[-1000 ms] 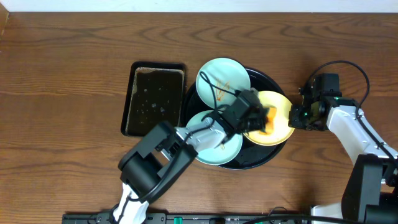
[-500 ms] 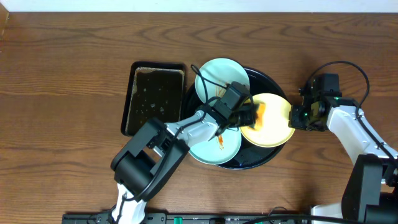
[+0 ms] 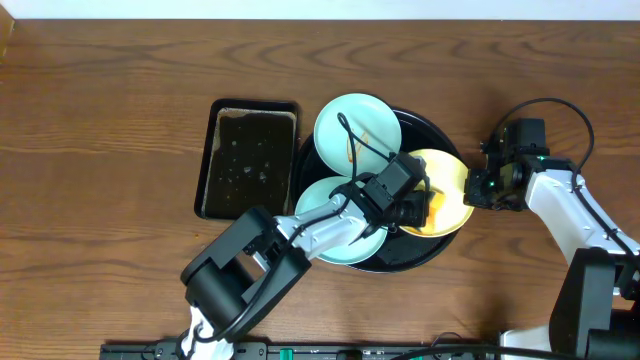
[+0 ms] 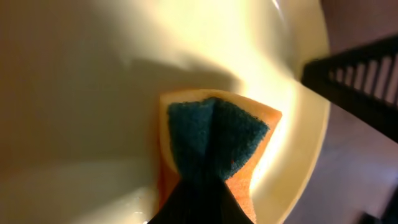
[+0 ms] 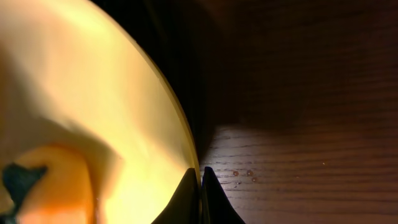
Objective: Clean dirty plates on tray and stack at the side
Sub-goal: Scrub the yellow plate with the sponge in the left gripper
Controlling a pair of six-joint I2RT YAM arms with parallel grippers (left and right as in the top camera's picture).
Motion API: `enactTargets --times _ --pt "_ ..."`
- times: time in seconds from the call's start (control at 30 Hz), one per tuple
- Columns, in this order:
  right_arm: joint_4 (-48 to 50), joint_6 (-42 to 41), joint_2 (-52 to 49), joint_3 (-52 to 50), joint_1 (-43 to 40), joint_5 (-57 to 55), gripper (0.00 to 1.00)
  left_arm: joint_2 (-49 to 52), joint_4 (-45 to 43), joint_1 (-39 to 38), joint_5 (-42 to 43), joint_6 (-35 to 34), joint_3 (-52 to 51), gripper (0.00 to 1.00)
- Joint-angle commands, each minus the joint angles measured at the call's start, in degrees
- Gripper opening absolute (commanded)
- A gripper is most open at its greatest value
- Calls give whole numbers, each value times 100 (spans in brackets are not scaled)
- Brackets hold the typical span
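Three small round plates lie face up in the large round glossy black tray (image 3: 432, 128): one light blue plate (image 3: 358, 125) far, another light blue plate (image 3: 318, 196) near, a pale yellow plate (image 3: 452, 195) rightmost. The left gripper (image 3: 420, 205) clenches a folded orange-and-blue sponge (image 4: 214, 140) against the yellow plate; the right gripper (image 5: 200, 177) pinches its rim. A rectangular black tray (image 3: 208, 160), lengthwise front-to-back, holds dark speckled liquid
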State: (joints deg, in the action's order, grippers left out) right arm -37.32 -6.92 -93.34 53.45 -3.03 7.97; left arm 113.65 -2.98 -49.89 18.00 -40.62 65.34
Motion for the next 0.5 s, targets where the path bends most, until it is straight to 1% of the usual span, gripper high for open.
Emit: enactTargets --times 0.0,0.03,0.1,0.17,0.3,0.37,0.47 --pt "-15 81 -44 85 55 2 1 -59 79 63 -1213 380 52 7" --pt "-17 81 -44 85 55 2 1 -59 42 94 -1423 533 52 7" --pt "-17 81 -44 85 55 2 1 -59 -81 170 -1552 811 55 8" --pt "-13 81 -44 85 55 2 1 -61 -232 273 -1547 1003 70 7" --pt "61 79 -44 85 55 0 1 -210 -219 391 -1515 1220 199 7" --pt "133 76 -44 85 55 2 1 -417 -151 409 -1462 1408 251 7" --pt "208 79 -44 85 55 4 1 -756 -35 426 -1464 1512 258 7"
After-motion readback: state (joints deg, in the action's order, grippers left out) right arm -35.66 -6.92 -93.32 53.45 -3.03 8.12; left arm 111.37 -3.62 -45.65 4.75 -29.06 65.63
